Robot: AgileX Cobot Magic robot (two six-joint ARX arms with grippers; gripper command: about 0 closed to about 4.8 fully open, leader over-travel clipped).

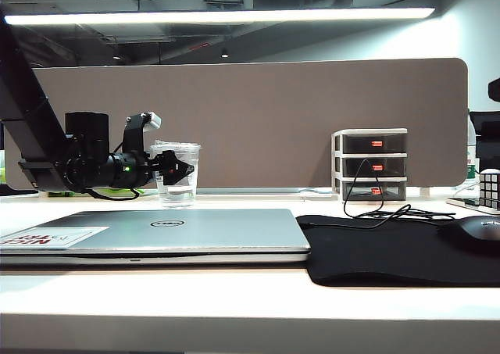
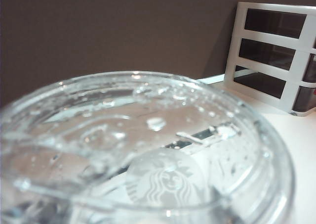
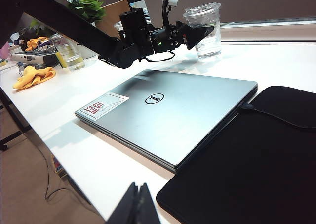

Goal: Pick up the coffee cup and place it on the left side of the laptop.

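Left pincer point(image 1: 184, 167) astride coffee cup point(image 1: 176, 174) (contact unclear)

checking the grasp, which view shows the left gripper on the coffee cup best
The right wrist view: the left gripper reaches the coffee cup behind the laptop. The exterior view shows it side-on; the left wrist view shows only the cup's lid.

White desk point(image 1: 234, 307), bearing a closed silver Dell laptop point(image 1: 164, 233), a black mouse pad point(image 1: 391, 252) just beside it, a clear coffee cup point(image 1: 178, 184) behind the laptop, a three-drawer organiser point(image 1: 371, 166), a Rubik's cube point(image 1: 489, 188), a yellow cloth point(image 3: 33, 76).
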